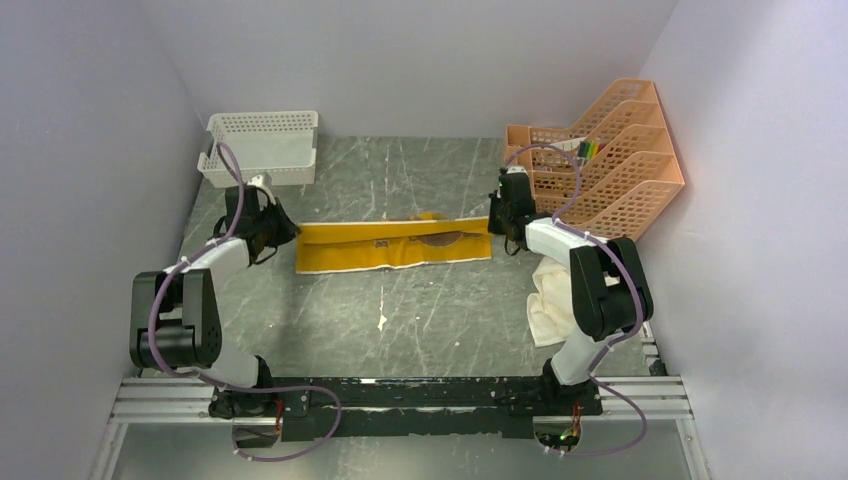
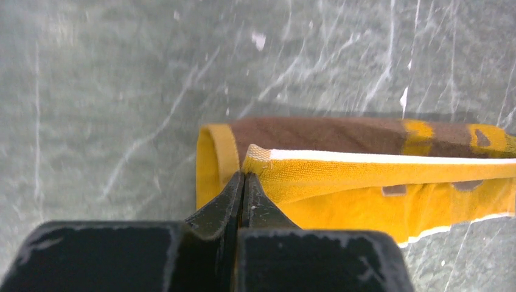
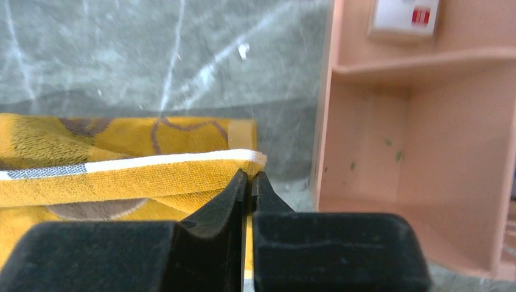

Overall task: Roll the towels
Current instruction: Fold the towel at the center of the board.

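Note:
The mustard-yellow towel (image 1: 395, 245) with brown markings lies stretched left to right across the table's middle, folded lengthwise. My left gripper (image 1: 283, 232) is shut on its left end; the left wrist view shows the jaws (image 2: 243, 176) pinching the towel's (image 2: 365, 188) upper layer at its corner. My right gripper (image 1: 495, 222) is shut on the right end; the right wrist view shows the jaws (image 3: 249, 175) pinching the white-edged corner of the towel (image 3: 122, 170). The cream towel (image 1: 550, 300) lies crumpled at the right, partly hidden under my right arm.
A white lattice basket (image 1: 262, 148) stands at the back left. A peach lattice file rack (image 1: 610, 155) stands at the back right, close beside my right gripper; its wall (image 3: 420, 152) fills the right of the right wrist view. Grey marbled tabletop (image 1: 420, 320) lies in front.

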Robot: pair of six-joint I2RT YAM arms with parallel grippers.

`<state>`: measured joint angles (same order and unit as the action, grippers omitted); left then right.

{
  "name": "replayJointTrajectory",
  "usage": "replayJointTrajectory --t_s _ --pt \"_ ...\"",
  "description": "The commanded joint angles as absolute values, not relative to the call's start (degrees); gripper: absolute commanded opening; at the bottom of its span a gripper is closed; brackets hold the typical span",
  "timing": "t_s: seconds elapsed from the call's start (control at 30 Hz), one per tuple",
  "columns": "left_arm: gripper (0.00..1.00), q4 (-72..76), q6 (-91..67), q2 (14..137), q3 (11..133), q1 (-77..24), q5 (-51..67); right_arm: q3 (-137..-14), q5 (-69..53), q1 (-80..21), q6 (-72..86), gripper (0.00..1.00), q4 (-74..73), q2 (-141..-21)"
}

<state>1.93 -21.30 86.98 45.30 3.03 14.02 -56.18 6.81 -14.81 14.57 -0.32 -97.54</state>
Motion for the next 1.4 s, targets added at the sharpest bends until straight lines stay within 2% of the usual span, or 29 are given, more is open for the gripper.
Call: replayJointTrajectory --t_s 0.0,0.3,0.7,1.0,1.1,1.13,1.17,1.2,1.23,1.27,1.3,1.33,1.37 --pt "0.07 8.3 -24.7 83.5 38.5 2.6 11.4 -53.3 9.2 -14.5 19.2 0.0 -0.5 -95.4" --pt "0.07 7.4 -27.4 83.1 34.5 2.2 7.5 -49.8 10.9 -14.4 18.7 0.0 -3.7 -92.3" --pt "0.07 6.9 -28.0 72.9 29.7 2.2 4.6 -45.5 10.0 -14.5 19.2 0.01 -4.5 -84.2" --pt "0.07 8.6 -28.4 75.9 28.1 2.2 3.5 -42.2 8.7 -15.3 19.8 0.02 -5.5 -81.2" --pt "0.07 10.6 -28.7 76.8 26.5 2.2 4.3 -40.4 7.9 -15.7 19.9 0.17 -5.7 -80.2" --pt "0.11 11.1 -28.6 77.0 26.1 2.2 4.9 -39.9 8.1 -15.8 19.9 0.27 -5.8 -79.8" --pt "0.19 11.0 -28.7 77.1 26.1 2.1 5.4 -39.2 8.3 -15.9 20.0 0.4 -5.7 -79.2" --pt "0.3 10.3 -28.8 77.0 26.5 2.1 5.5 -38.5 8.6 -15.9 20.0 0.48 -5.4 -78.4" --pt "0.4 9.0 -28.9 76.8 27.1 2.1 5.6 -37.8 8.8 -15.9 20.0 0.54 -5.1 -77.5" --pt "0.55 7.8 -29.1 76.4 27.7 2.1 5.7 -37.2 9.0 -15.9 20.0 0.59 -4.6 -76.4" --pt "0.65 6.4 -29.3 75.7 28.5 2.1 6.1 -36.7 9.1 -15.9 20.0 0.62 -4.0 -75.2" --pt "0.82 5.1 -29.4 74.7 29.3 2.1 6.7 -36.3 9.1 -15.9 20.1 0.64 -3.4 -73.8" --pt "0.89 3.5 -29.5 73.3 30.1 2.1 7.3 -36.1 9.2 -15.9 20.1 0.65 -2.8 -72.3"
